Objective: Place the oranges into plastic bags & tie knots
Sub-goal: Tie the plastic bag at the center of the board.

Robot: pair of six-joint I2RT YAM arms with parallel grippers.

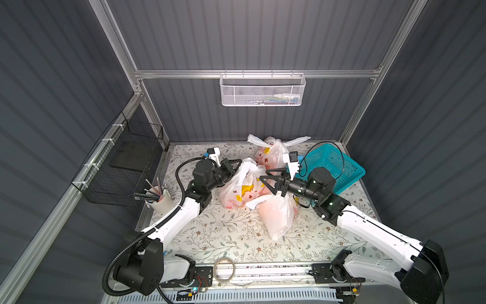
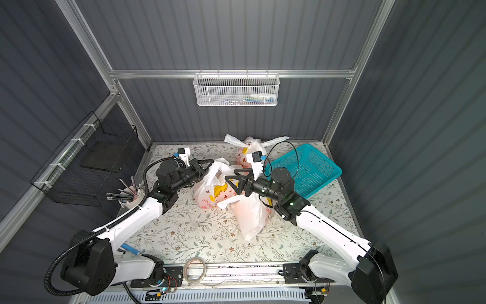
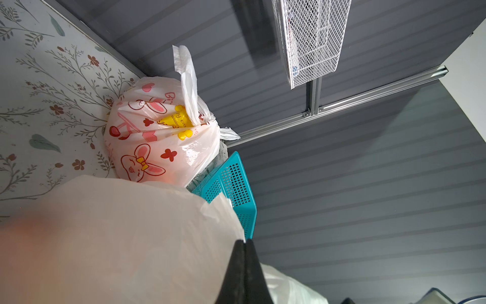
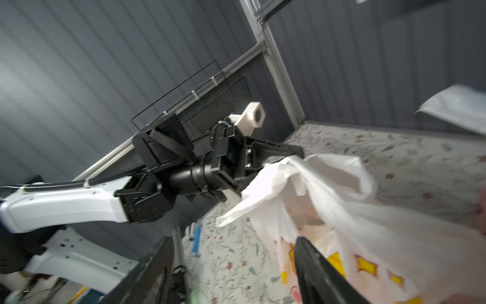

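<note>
Both top views show the left gripper [image 1: 236, 164] clamped on one handle [image 4: 284, 168] of the middle bag [image 1: 238, 193], between the arms. The right gripper [image 1: 265, 176], jaws spread, should seize the opposite strip low before crossing.

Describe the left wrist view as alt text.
The left gripper, shut, pinches the edge of a blurry white plastic bag filling the foreground. Behind it a knotted bunny-print bag sits on the floral table beside a teal basket.
</note>
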